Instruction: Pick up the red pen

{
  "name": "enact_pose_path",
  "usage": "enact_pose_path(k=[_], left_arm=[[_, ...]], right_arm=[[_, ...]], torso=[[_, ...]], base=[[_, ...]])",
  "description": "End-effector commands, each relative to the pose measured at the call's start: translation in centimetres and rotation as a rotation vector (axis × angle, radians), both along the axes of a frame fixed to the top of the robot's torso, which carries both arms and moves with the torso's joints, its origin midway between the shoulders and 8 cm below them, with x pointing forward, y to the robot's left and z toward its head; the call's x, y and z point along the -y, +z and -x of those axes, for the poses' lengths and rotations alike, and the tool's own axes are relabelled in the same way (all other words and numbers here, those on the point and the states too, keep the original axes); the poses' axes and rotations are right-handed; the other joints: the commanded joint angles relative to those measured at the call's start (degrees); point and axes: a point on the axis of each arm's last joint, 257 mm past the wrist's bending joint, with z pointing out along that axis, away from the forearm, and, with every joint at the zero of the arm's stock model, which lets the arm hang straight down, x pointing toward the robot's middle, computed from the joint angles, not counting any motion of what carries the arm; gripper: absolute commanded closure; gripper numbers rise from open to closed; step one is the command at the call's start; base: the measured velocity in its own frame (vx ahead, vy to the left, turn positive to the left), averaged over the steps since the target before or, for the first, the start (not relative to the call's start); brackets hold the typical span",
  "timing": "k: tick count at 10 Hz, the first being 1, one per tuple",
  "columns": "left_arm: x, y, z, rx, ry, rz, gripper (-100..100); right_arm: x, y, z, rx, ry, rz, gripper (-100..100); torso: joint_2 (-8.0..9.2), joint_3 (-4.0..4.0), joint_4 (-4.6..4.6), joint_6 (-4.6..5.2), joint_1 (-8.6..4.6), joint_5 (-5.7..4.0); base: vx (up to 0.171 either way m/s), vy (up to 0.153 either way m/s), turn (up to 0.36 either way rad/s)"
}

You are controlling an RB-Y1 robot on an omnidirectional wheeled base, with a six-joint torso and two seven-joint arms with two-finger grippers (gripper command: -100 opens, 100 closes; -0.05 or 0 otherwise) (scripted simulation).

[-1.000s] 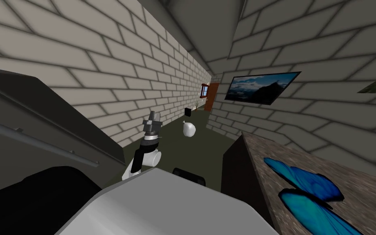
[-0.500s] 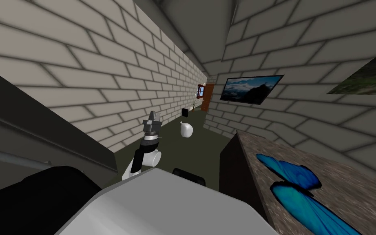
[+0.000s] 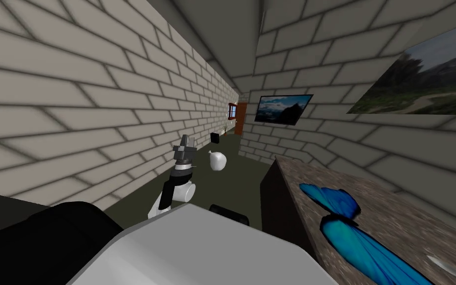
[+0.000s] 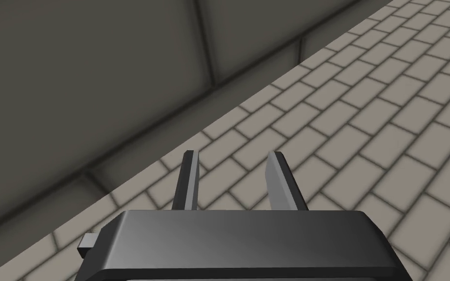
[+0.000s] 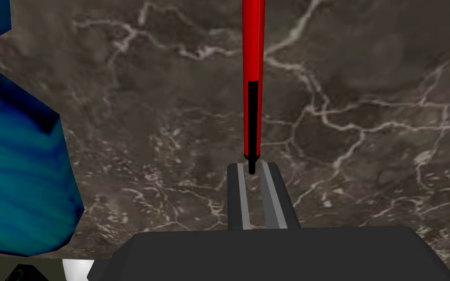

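The red pen, with a black strip and a black tip, reaches away from my right gripper over a dark marbled counter top. The gripper's two fingers stand close together with the pen's black tip between their ends, a gap on each side of it. I cannot tell whether the pen lies on the counter or hangs above it. In the head view my left gripper is raised beside the brick wall, and its fingers are apart with nothing between them.
A blue butterfly-shaped thing lies on the counter to my right, close beside the pen. A small white thing lies near the counter's near end. A white sack sits on the corridor floor ahead, with a brown door beyond it.
The head camera has swung: the dark furniture at my left has slid out of the picture, and the counter and wall pictures have shifted left. My left arm keeps its pose.
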Motion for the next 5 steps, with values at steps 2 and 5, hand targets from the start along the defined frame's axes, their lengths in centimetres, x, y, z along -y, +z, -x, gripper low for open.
enact_pose_path(k=[2, 5], left_arm=[[0.00, 0.00, 0.00, 0.000, 0.000, 0.000, 0], [0.01, 0.01, -0.01, 0.000, 0.000, 0.000, 0]], right_arm=[[-0.25, 0.78, 0.32, -0.001, 0.089, 0.004, 100], [-0.33, 0.88, 0.44, -0.002, 0.104, 0.006, 0]], torso=[[-0.03, -0.02, -0.01, 0.02, -0.08, 0.00], [0.39, 0.21, 0.07, -0.09, -0.08, -0.03]], base=[[0.214, -0.008, -0.323], [0.084, 0.014, -0.135]])
